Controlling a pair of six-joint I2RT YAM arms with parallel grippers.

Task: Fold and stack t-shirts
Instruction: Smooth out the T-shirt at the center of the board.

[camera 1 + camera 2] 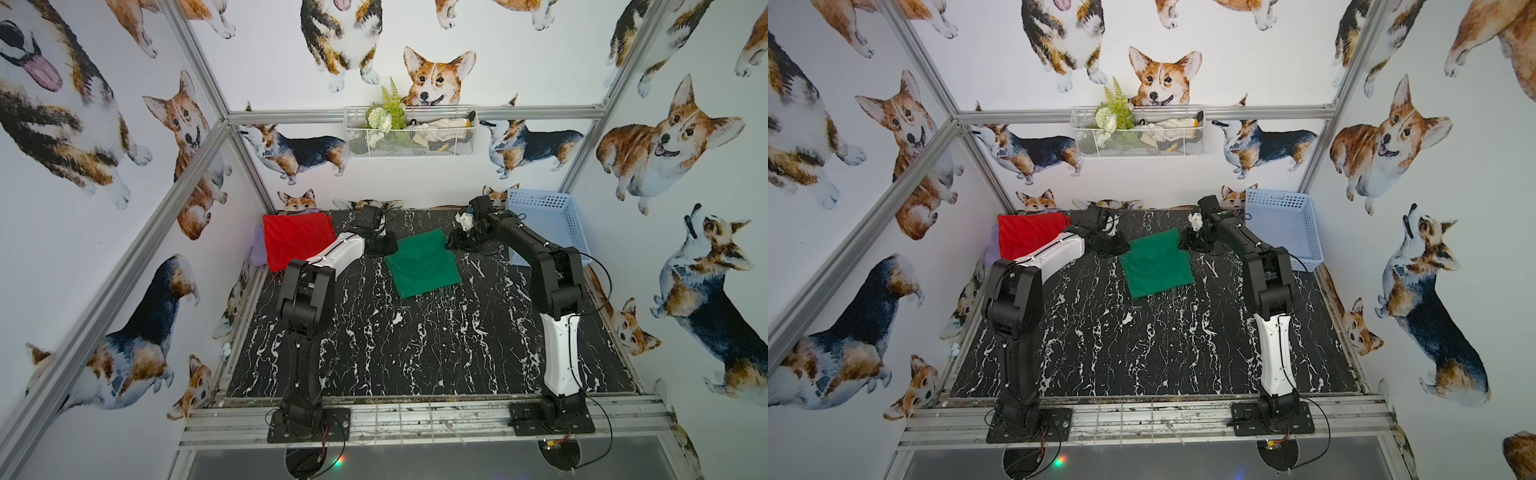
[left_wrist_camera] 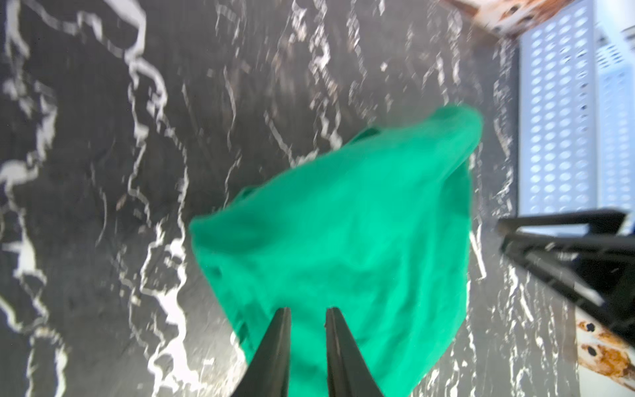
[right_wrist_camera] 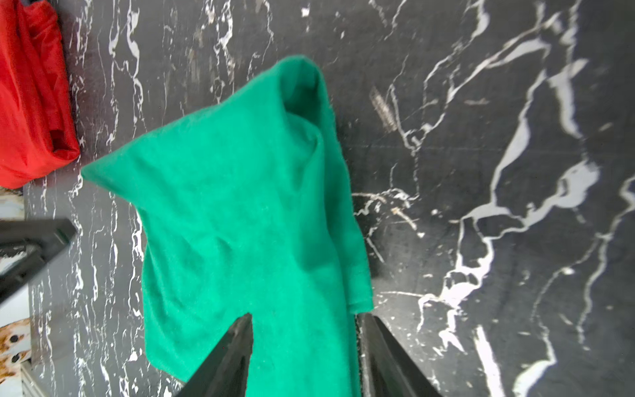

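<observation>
Open above green t-shirt (image 1: 422,266) far corners, left gripper (image 2: 308,311) narrow, right gripper (image 3: 305,316) wider, to save the fold; probably bound far-left onto red t-shirt (image 1: 297,241).

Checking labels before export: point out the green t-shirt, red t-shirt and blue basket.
green t-shirt (image 1: 422,266): in a top view, middle of the folded cloth.
red t-shirt (image 1: 293,241): in a top view, middle of its bare cloth.
blue basket (image 1: 536,202): in a top view, far perforated wall.
</observation>
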